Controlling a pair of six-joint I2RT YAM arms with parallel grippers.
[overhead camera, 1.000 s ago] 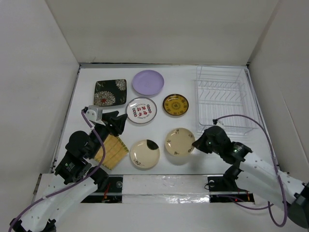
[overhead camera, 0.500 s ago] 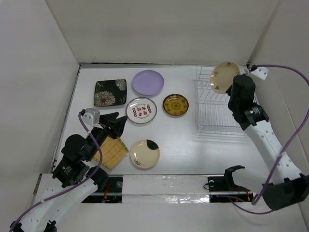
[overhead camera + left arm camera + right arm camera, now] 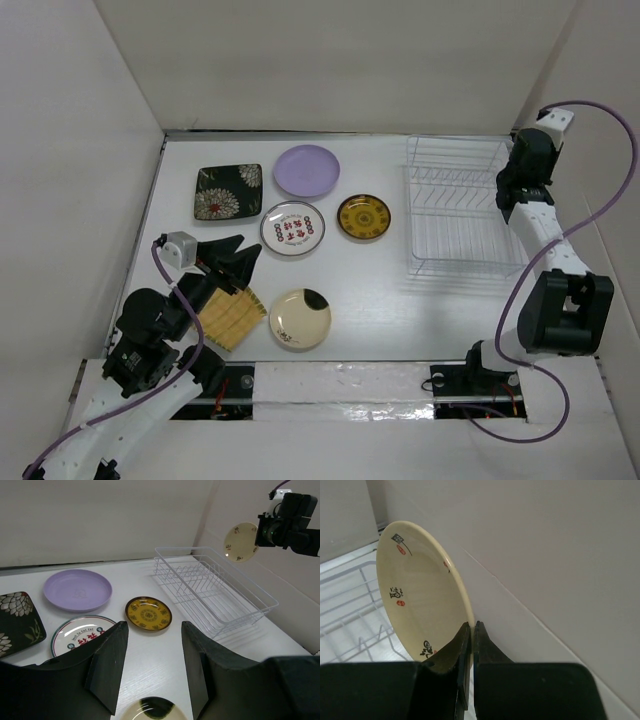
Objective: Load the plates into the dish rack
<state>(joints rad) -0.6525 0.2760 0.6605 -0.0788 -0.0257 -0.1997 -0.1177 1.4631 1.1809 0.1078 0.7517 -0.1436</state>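
**State.** The right tool [image 3: 471, 630] is clamped on the rim of the tan plate [image 3: 420, 595]. It holds the plate on edge, in the air over the far right corner of the bench [image 3: 370, 300]. The plate is above the far end of the rack [image 3: 455, 200] and close to the side wall. The rack has no plates in it. The left tool [image 3: 152, 670] has its jaws apart and grips nothing. It hovers over the near left part of the bench, above the woven cloth [image 3: 232, 315]. Five other plates lie flat on the bench: lilac [image 3: 307, 170], floral [image 3: 229, 190], red-marked [image 3: 292, 228], brown-gold [image 3: 363, 216] and black-patched [image 3: 300, 319].

**Hazards.**
- The grip is a narrow pinch on a glossy rim. A quick wrist turn may let the plate pivot or slip out.
- The wall is near, so a swing toward it may knock the plate.
- If the plate's edge is not in line with a slot as it descends, it will land on the wire tops. It may then skid or shove the light rack.
- If released high or tilted, the plate may topple flat or bounce out.
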